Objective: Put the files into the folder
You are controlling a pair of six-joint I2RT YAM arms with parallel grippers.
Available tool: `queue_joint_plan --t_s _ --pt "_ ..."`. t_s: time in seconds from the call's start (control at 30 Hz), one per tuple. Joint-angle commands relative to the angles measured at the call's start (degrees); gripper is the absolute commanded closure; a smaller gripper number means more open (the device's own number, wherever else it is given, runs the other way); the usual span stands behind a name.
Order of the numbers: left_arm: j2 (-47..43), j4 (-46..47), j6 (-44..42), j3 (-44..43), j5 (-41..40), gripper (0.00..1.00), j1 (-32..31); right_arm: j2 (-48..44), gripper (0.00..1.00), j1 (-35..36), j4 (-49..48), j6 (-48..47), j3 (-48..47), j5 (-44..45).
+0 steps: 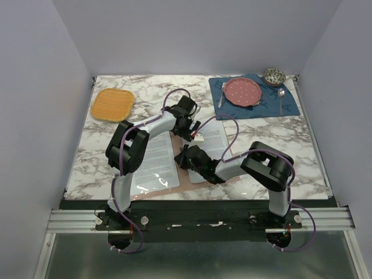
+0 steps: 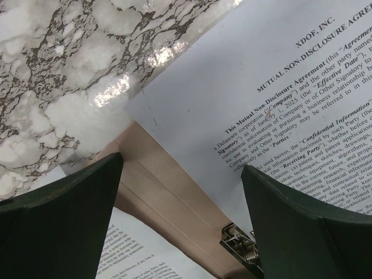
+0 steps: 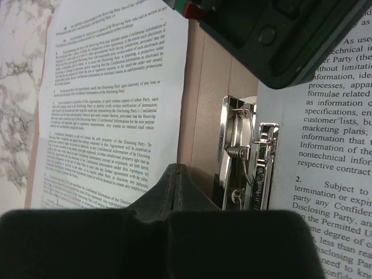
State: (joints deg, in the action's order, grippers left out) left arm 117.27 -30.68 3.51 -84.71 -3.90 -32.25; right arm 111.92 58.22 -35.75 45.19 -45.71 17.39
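From above, the arms hide the spine of the open folder (image 1: 181, 186). The files cover most of the rest, the left sheet (image 1: 154, 160) on one half and the right sheet (image 1: 214, 142) on the other. The left claw (image 2: 181, 165) hangs spread wide over bare card, empty. The right claw (image 3: 174, 174) is pressed together beside the shiny metal clip (image 3: 250, 157); whether it touches anything cannot be told. The card is thin and pinkish-brown, and the table (image 1: 279, 133) is glossy marble.

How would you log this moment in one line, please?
state: files lying on open folder | left gripper: open, over spine | right gripper: shut, beside clip | folder not yet closed
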Motion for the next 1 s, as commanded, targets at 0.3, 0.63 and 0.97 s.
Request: queue_joint_plan --t_s 0.3,0.63,0.97 --pt "4.98 -2.19 -2.98 2.79 -8.58 0.03 1.49 7.70 0.99 -1.35 17.74 -0.72 10.20 -1.91" --pt "4.46 -2.54 -3.24 2.44 -9.11 0.03 1.49 10.51 0.99 -8.73 -0.63 -1.24 15.22 -19.47" --pt "3.58 -2.46 -3.24 2.53 -8.58 0.05 1.49 11.13 0.99 -10.31 -3.80 -2.56 12.67 -27.76"
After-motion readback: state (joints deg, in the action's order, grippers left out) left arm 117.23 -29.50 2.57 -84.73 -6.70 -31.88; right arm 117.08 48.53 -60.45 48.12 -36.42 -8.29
